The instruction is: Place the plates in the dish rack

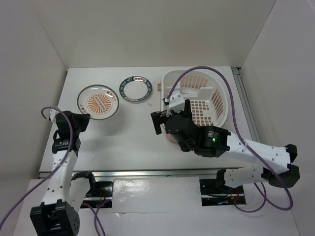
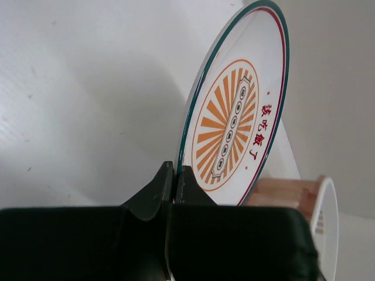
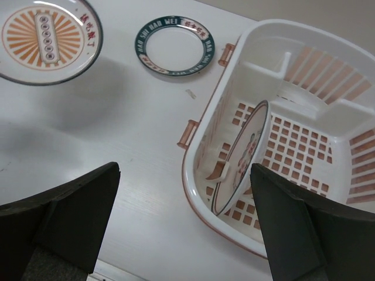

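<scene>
My left gripper [image 1: 84, 118] [image 2: 174, 171] is shut on the near rim of the orange-centre plate [image 1: 98, 102] [image 2: 234, 117] [image 3: 47, 38], which hangs tilted above the table and casts a shadow below. The teal-ringed plate [image 1: 136, 88] [image 3: 174, 45] lies flat just left of the dish rack [image 1: 219, 88] [image 3: 293, 26]. A third plate with red marks and a dark rim [image 3: 240, 158] stands on edge inside the rack's near left end. My right gripper [image 1: 167, 118] [image 3: 184, 170] hovers open above the rack's left rim, holding nothing.
White walls enclose the table on the left, back and right. The rack's pink side handles [image 3: 188, 133] stick out toward the teal-ringed plate. A purple cable [image 1: 206, 71] arches over the rack from the right arm. A metal rail [image 1: 147, 173] runs along the near edge.
</scene>
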Robot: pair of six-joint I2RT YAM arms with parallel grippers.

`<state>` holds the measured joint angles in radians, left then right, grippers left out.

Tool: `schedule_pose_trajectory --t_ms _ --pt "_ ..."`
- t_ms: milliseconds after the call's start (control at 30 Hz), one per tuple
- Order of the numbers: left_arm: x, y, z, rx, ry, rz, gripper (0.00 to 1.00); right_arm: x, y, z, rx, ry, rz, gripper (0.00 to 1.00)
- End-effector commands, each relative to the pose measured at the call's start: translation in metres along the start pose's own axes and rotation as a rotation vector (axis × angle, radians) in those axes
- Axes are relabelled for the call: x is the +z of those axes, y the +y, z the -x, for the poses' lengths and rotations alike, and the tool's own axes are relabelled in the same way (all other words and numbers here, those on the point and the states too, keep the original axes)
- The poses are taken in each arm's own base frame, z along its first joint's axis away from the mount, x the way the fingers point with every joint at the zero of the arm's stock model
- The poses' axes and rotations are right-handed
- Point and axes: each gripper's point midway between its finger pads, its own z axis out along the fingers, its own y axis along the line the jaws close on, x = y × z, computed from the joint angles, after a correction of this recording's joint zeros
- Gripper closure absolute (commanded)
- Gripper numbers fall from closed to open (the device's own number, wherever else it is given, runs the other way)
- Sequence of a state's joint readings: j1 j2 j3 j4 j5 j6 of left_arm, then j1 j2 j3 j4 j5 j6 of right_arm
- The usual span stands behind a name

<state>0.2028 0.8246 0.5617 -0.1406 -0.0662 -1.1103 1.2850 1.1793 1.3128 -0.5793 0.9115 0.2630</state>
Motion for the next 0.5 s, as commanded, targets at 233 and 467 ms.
schedule_pose_trajectory --t_ms 233,467 --pt "-0.094 -0.113 -0.013 0.324 0.146 -0.591 1.0 -0.015 0.048 0.071 0.084 -0.189 0.434 0.01" --pt "-0.15 -0.142 -0.027 0.412 0.243 -0.802 1.0 0.022 0.045 0.079 0.05 -0.188 0.489 0.01"
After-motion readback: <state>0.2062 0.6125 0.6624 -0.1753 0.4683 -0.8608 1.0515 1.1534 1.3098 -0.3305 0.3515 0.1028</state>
